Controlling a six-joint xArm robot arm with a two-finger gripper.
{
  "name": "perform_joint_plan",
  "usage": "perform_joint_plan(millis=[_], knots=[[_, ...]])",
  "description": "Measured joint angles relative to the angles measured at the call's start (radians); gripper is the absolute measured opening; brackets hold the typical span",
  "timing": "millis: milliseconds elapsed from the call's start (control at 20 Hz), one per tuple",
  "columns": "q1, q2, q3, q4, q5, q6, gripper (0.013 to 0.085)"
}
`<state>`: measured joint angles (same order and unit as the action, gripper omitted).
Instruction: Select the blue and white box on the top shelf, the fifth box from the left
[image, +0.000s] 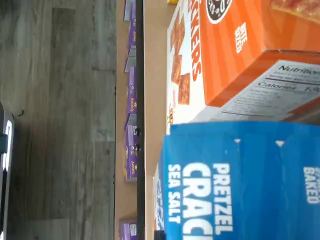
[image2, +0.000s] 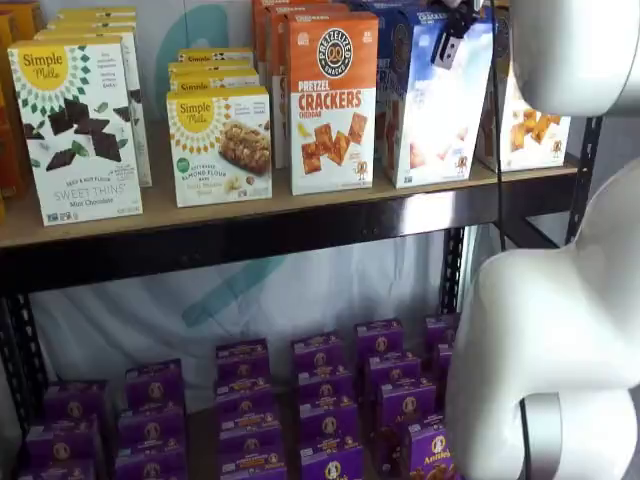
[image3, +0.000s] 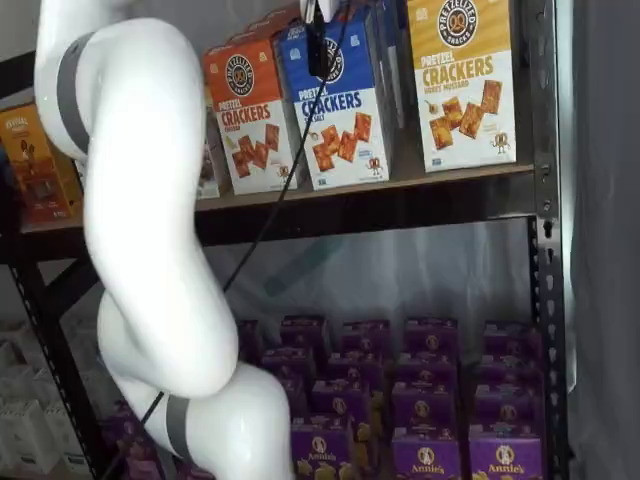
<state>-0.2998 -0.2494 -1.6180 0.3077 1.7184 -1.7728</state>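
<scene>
Tan board and a dark metal rail make up the top shelf (image2: 300, 215), where the blue and white box (image3: 338, 100), flat cardboard reading "PRETZEL CRACKERS", stands between an orange "CHEDDAR" box (image2: 332, 100) and a yellow "HONEY MUSTARD" box (image3: 462, 80). Black fingers of the gripper (image3: 317, 45) hang before its upper face; whether they are parted cannot be told.
</scene>
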Motion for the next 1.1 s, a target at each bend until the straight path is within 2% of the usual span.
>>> perform_joint_plan(millis=[50,300,600,800,1100], knots=[[-0.001,0.001,-0.002,0.0,0.004,0.0,0.053],[-0.005,0.004,-0.016,-0.001,0.03,-0.001,0.053],[-0.014,-0.012,-0.035,0.003,0.112,0.003,0.053],[-0.029,-0.066,0.004,0.011,0.143,-0.003,0.053],[-0.044,-0.14,0.075,-0.013,0.17,-0.026,0.053]])
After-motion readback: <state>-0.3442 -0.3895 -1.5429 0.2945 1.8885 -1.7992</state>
